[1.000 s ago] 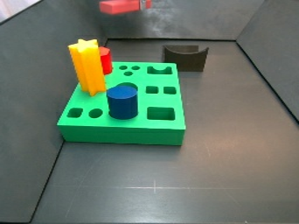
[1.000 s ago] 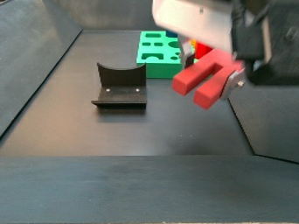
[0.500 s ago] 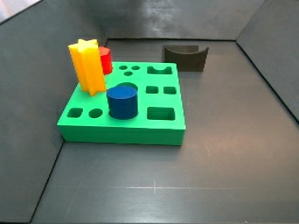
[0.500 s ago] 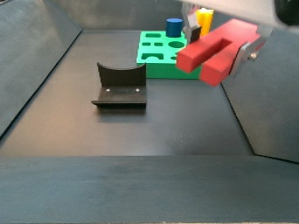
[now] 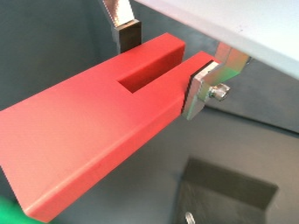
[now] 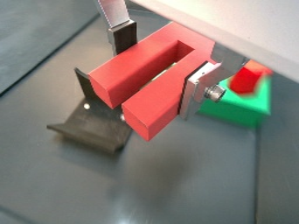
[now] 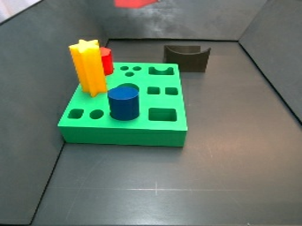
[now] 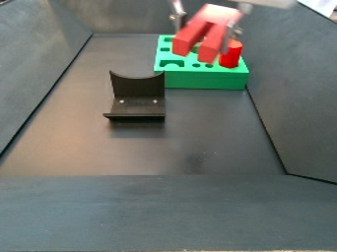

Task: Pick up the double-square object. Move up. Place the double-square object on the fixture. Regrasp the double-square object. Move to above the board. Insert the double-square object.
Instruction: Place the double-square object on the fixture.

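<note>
The gripper (image 6: 155, 66) is hanging high above the floor, its silver fingers (image 5: 205, 83) clamping the notched end of the double-square block (image 5: 100, 127) from both sides. In both wrist views the salmon-red block is jutting out from between the plates, its slot facing the camera. In a side view the block (image 8: 199, 35) is blurring in the air over the green board (image 8: 200, 71), clear of it; in a side view only a sliver of it (image 7: 136, 3) is showing at the top edge. The dark fixture (image 8: 134, 96) is sitting empty on the floor, well apart from the block and left of the board. On the board (image 7: 124, 119) a yellow star post (image 7: 85, 65), a short red peg (image 7: 106, 61) and a blue cylinder (image 7: 124, 101) are standing upright in their holes.
</note>
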